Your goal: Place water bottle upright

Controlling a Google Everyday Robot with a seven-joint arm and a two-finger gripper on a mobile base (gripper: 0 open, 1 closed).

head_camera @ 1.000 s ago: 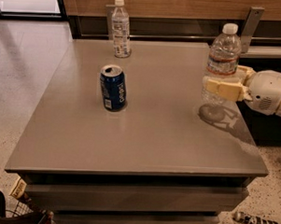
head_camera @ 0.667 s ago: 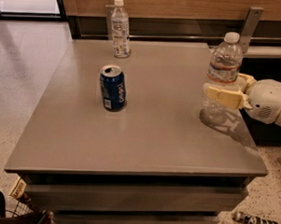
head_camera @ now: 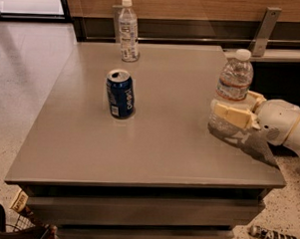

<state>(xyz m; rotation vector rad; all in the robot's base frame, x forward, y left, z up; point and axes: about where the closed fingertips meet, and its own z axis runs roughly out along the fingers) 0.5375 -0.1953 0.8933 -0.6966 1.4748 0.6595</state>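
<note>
In the camera view, the water bottle (head_camera: 235, 80) sits lower than it did a second ago: its white cap has dropped and its base has come down to the table (head_camera: 164, 147) near the right edge, where it now seems to touch the surface, with a faint shadow pooling beside it. The gripper (head_camera: 230, 109) has sunk along with it, reaching in from the right. It is closed around the bottle's lower body, with one cream finger (head_camera: 232, 115) crossing the near side and the other peeking out behind. The bottle stands upright, so I judge the placing nearly done. What is left is to let go without tipping it. The bottle is stout, clear, thin plastic with a ribbed, crinkly wall and a narrow white-and-red band under the shoulder. It looks light and easy to dent, so it may rock once the squeeze eases. The gripper's fingers are blocky and matt, on a smooth, rounded white wrist. The table is a flat grey slab with a dull sheen and square edges. Left of centre stands a glossy blue soda can (head_camera: 120, 94), well apart from the bottle. At the far edge stands a slimmer clear bottle (head_camera: 128, 31) with a large white-blue label.
</note>
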